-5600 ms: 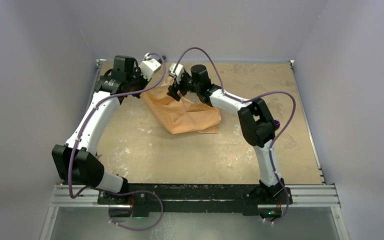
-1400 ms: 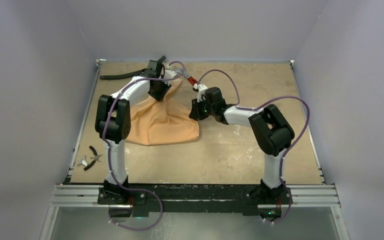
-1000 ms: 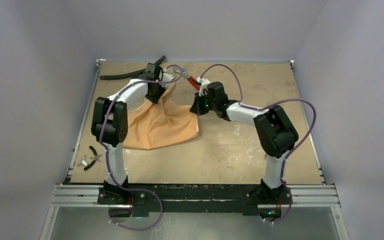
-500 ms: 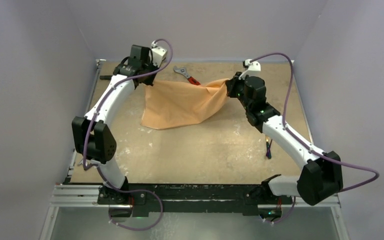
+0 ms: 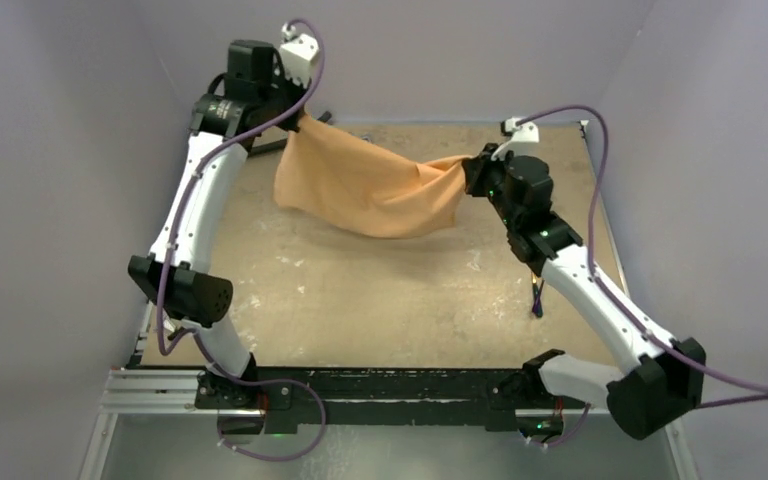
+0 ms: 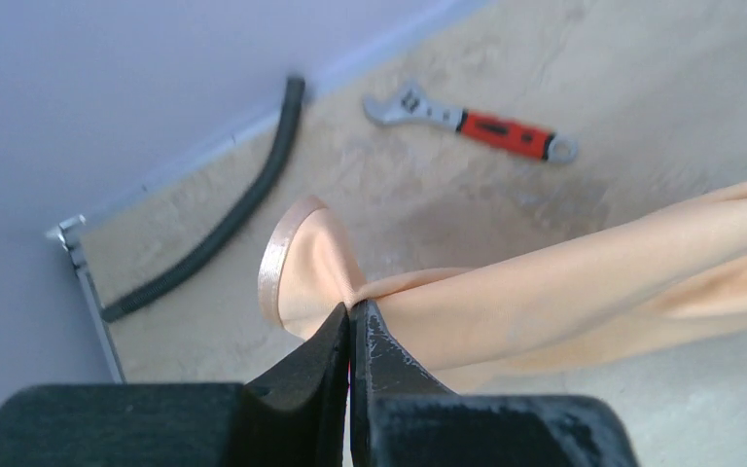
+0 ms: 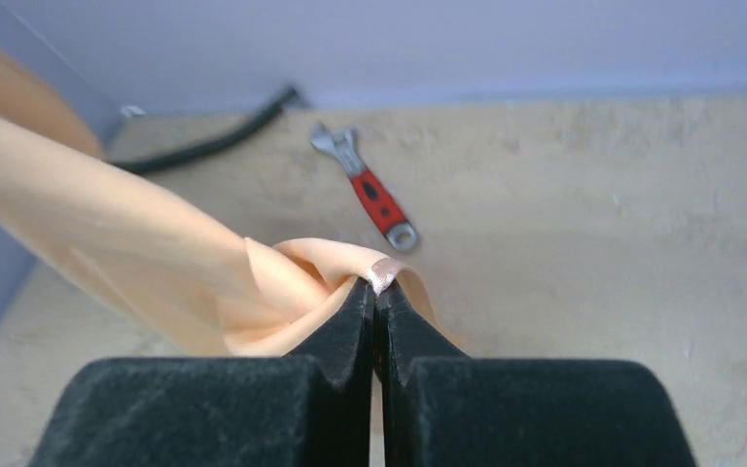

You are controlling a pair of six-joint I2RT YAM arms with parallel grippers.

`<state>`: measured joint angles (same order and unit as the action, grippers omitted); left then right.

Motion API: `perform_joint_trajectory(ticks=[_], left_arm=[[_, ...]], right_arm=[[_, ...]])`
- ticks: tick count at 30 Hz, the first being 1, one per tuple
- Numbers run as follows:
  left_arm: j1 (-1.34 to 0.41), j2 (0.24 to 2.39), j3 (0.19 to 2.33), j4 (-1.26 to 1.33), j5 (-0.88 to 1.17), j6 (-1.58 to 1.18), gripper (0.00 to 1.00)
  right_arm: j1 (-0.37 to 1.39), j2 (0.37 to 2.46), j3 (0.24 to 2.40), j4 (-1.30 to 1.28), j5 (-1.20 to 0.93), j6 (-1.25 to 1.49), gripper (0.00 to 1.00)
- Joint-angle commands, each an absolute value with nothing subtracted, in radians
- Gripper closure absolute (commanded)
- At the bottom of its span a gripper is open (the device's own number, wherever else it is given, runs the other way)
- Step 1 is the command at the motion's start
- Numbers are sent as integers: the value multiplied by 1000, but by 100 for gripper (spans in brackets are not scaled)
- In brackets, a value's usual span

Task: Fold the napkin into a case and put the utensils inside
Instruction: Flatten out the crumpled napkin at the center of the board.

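Napkin [image 6: 545,282] corner in clamped left pincer [image 6: 351,336], wrench [image 6: 472,122] beyond.

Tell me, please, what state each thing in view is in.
Napkin: unfolded, held up, sagging between two gripped corners.
Left fingers: shut on one napkin corner.
Right fingers: shut on another corner.
Wrench: lying flat on the table.
Hose: lying curved, untouched.
Purple utensil: lying loose on the table.

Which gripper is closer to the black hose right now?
Left. The left gripper, pinching a napkin corner, sits high at the back-left, close to the black hose; the right gripper holds the opposite corner, far across the table.
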<state>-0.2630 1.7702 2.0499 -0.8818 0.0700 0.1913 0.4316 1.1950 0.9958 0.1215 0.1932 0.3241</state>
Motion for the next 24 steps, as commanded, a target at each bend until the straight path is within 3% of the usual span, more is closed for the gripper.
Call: perform_joint_trajectory(ticks=[1, 6, 10, 14, 24], left_arm=[[-273, 1702, 2144, -991, 138, 154, 100], [-275, 1583, 1996, -1002, 154, 167, 100], [-275, 1549, 1918, -963, 133, 181, 100], [-277, 1619, 1888, -902, 96, 189, 100], [-294, 1904, 1863, -589, -92, 158, 100]], right_arm=[[434, 1067, 1097, 112, 99, 287, 100], [434, 996, 1138, 7, -55, 295, 100], [435, 1031, 1184, -63, 17, 305, 100], [428, 1177, 1234, -78, 86, 305, 100], [352, 1621, 1332, 159, 207, 246, 100]])
